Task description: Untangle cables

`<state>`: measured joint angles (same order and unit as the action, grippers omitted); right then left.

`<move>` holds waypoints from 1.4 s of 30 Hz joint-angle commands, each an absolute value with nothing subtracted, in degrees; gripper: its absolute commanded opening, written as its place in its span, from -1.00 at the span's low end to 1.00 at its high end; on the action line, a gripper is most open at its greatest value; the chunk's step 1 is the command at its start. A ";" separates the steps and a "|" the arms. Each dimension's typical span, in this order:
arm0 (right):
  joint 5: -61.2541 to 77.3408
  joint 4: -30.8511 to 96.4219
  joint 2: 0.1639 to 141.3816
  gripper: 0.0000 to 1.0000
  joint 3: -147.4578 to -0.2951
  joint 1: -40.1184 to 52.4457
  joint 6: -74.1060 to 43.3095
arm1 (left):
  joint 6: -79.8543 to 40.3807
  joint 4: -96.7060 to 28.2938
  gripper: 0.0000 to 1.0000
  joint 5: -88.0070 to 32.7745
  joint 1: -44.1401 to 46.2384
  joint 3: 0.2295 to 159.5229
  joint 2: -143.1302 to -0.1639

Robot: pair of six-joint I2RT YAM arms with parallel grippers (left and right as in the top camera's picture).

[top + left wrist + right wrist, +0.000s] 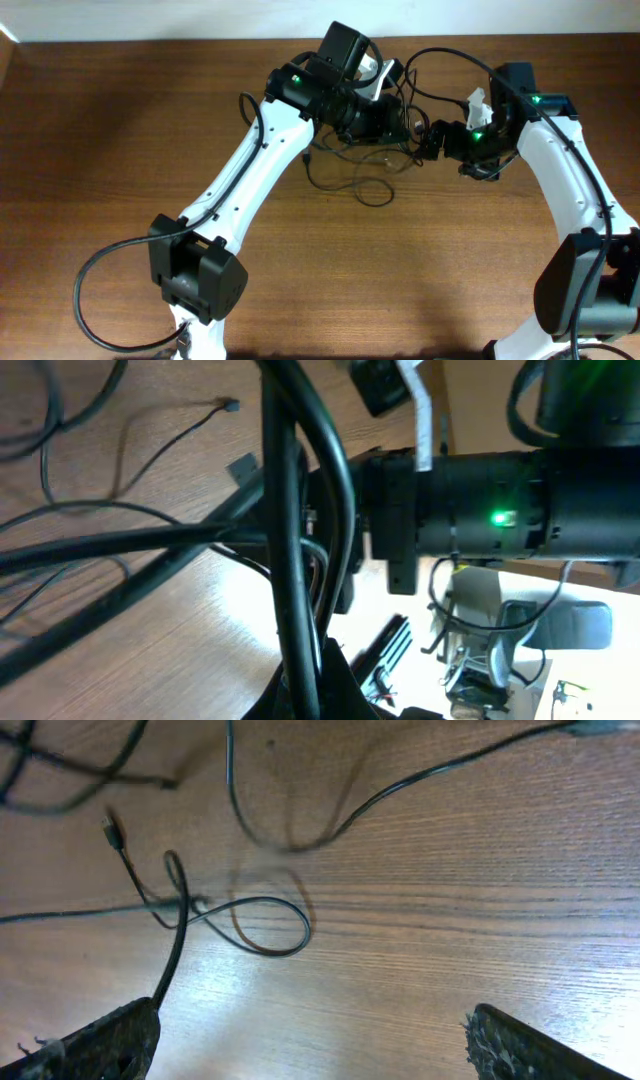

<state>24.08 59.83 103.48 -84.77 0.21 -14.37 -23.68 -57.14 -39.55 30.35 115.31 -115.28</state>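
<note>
Brown wooden desk (pixel 110 150) with fine grain lines holds thin black cables (pixel 372 190) curled in loose loops near the middle of its far edge, where the left gripper (pixel 403 125) is pressed together and the right gripper (pixel 310 1030) is spread wide.

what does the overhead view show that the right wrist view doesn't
Only overhead: both white arms, the left arm and right arm, reaching in toward the tangle of cables. Only right wrist: a close look at one cable loop and a small plug end. Both: thin black cables lying on the wooden table, and the right gripper.
</note>
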 commanded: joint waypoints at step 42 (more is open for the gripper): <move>41.91 59.83 103.68 0.97 -84.47 0.38 -10.68 | -19.70 -65.84 -1.00 -33.06 31.77 116.20 -114.41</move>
